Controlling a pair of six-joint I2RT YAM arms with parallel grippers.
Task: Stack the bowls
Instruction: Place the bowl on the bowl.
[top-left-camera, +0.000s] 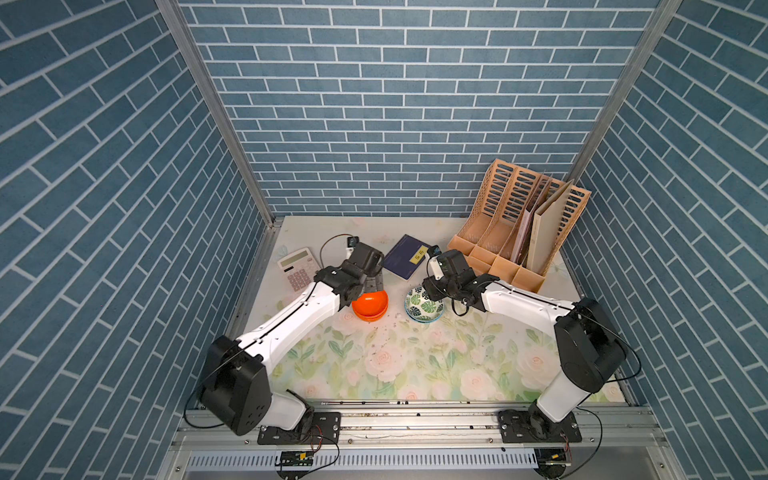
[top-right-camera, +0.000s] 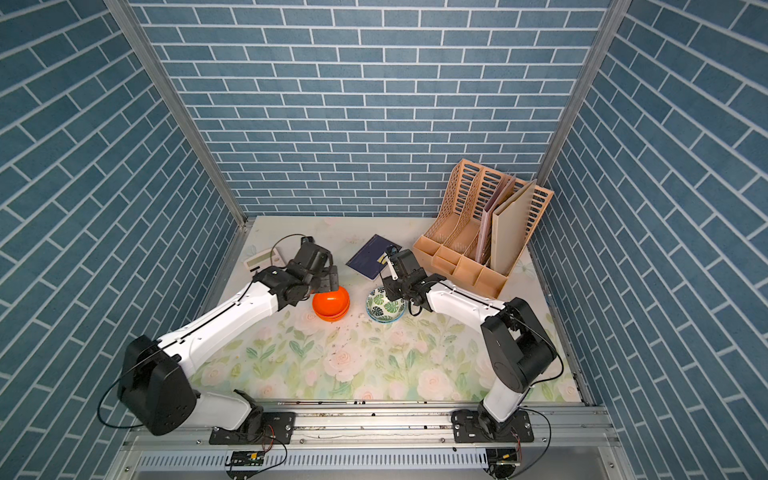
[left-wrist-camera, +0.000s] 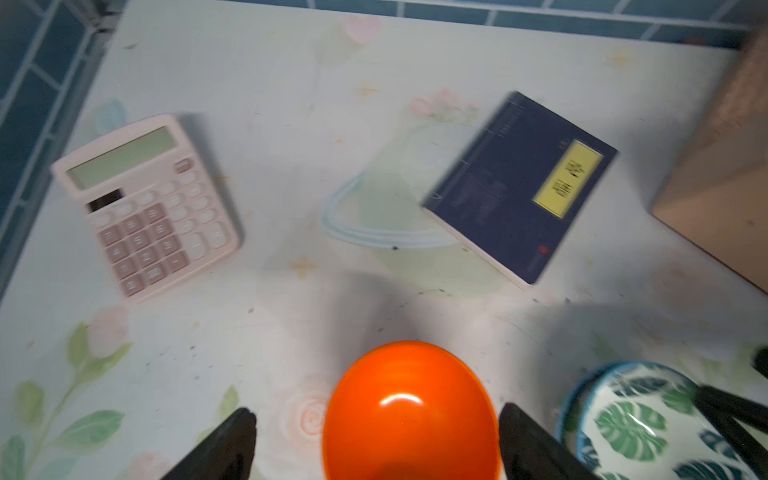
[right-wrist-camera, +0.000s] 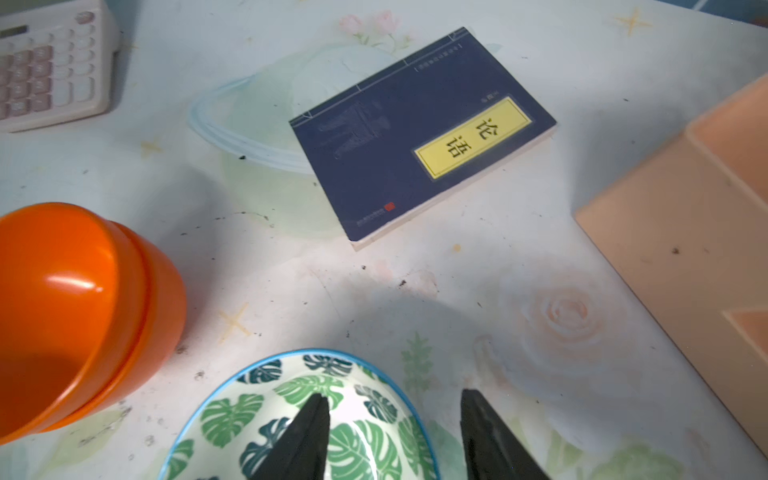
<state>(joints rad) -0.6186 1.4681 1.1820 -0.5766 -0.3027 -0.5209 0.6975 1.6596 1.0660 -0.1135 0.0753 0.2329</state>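
Arms reach forward, left gripper (left-wrist-camera: 374, 409) and right gripper (right-wrist-camera: 395, 397) both parted.

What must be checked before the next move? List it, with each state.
1. Orange bowls nested in one stack: ok.
2. Leaf-print bowls nested in one stack: ok.
3. All four bowls in one stack: not ok; two stacks stand apart.
4. The left jaws open, flanking the orange stack: ok.
5. The right jaws open astride the leaf-print rim: ok.
6. Calculator and book clear of both stacks: ok.
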